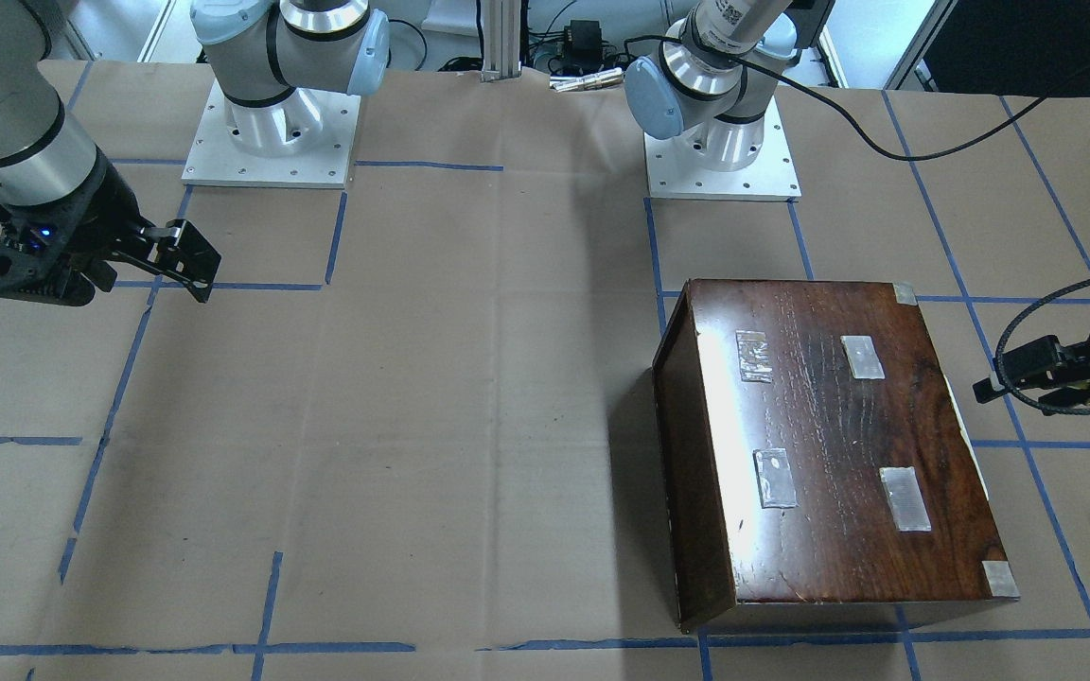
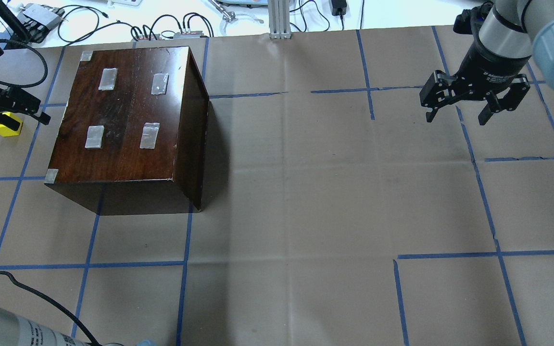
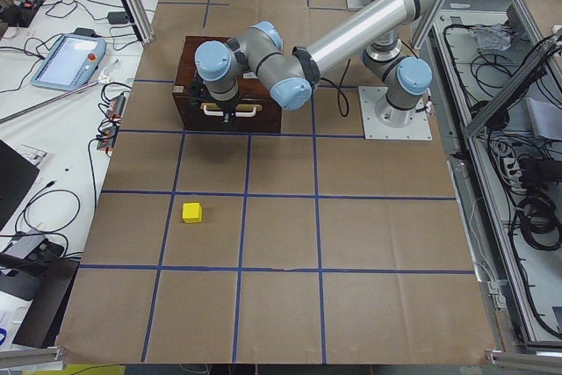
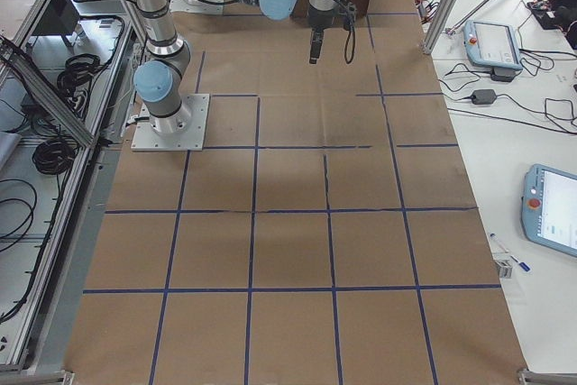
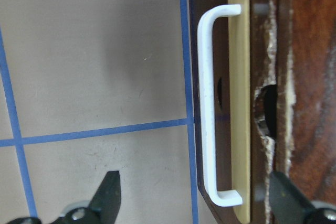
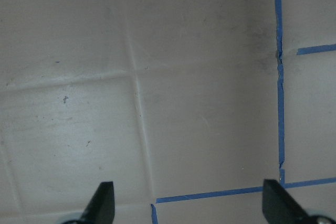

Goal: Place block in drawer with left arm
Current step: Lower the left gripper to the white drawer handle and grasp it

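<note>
Two relations govern the coming move. The left end effector (image 5: 197,195), fingers spread wide and empty, faces the shut drawer (image 5: 261,40) of the box (image 2: 128,110). The white handle (image 5: 206,103) lies just ahead between the fingers, its long axis crossing the line that joins them. The block (image 3: 192,212) rests on the table (image 3: 351,243) behind this end effector, well apart from the box. We judge that the drawer must open first. The right end effector (image 2: 456,117), likewise wide and empty, hovers far off. We see nothing obstructing the handle.
</note>
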`<act>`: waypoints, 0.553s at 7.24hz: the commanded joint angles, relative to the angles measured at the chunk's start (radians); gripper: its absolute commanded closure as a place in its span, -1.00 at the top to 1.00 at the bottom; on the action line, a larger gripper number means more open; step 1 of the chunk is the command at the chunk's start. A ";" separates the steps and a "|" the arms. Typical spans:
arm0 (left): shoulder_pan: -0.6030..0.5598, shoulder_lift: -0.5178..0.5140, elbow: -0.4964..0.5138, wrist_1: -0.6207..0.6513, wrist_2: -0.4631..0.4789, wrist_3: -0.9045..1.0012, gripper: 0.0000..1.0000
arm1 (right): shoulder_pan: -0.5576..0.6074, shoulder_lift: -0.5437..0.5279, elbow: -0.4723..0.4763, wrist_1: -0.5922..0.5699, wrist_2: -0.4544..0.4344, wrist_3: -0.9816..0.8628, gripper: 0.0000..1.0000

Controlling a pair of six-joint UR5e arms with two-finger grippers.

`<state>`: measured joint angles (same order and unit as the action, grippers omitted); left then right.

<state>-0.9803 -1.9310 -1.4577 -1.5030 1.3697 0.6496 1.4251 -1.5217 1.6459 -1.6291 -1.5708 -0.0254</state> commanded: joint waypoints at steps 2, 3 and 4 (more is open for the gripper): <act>0.008 -0.048 0.000 0.001 -0.047 0.001 0.98 | 0.000 0.000 0.000 0.000 0.000 -0.001 1.00; 0.008 -0.058 -0.003 0.010 -0.052 0.001 0.98 | 0.000 0.000 -0.001 0.000 0.000 -0.001 1.00; 0.006 -0.062 -0.001 0.013 -0.052 0.001 0.98 | 0.000 0.000 0.000 0.000 0.000 0.001 1.00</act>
<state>-0.9733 -1.9846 -1.4593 -1.4949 1.3223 0.6503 1.4251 -1.5217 1.6455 -1.6291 -1.5708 -0.0258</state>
